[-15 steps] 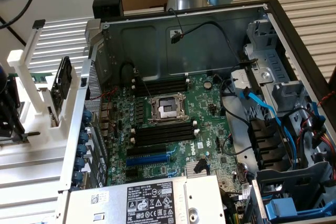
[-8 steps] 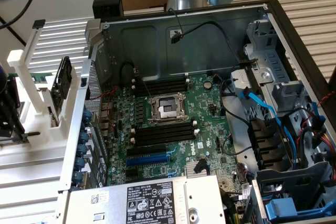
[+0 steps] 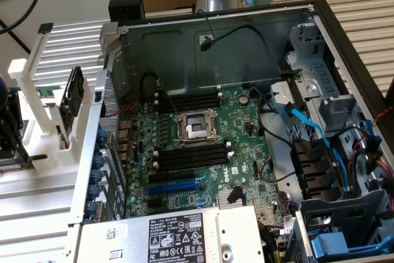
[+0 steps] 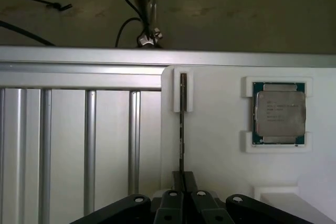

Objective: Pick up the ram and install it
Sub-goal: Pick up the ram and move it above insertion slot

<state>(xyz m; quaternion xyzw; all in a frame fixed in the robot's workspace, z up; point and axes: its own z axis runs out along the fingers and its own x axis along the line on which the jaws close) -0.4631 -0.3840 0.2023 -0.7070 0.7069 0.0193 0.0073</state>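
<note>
Standing on its thin edge, the ram [image 4: 182, 124] sits in a white holder [image 4: 220, 145] on the table [image 4: 89, 145], which is made of silver bars. The end effector [image 4: 182, 178] is at one end of the ram. Its dark fingers [image 4: 192, 182] are squeezed together on the ram, one on each side. The far end of the ram is tucked into a small white notch. A square processor chip [image 4: 279, 111] lies flat in its own frame on the same holder, well apart from the ram.

In the exterior view, an open computer case [image 3: 172, 47] lies on the table. Its green motherboard [image 3: 246, 152] faces up. Bare black memory slots [image 3: 188, 100] run on two sides of the silver processor socket [image 3: 196, 129]. A blue slot [image 3: 175, 186] lies just beside the nearer black ones.
</note>
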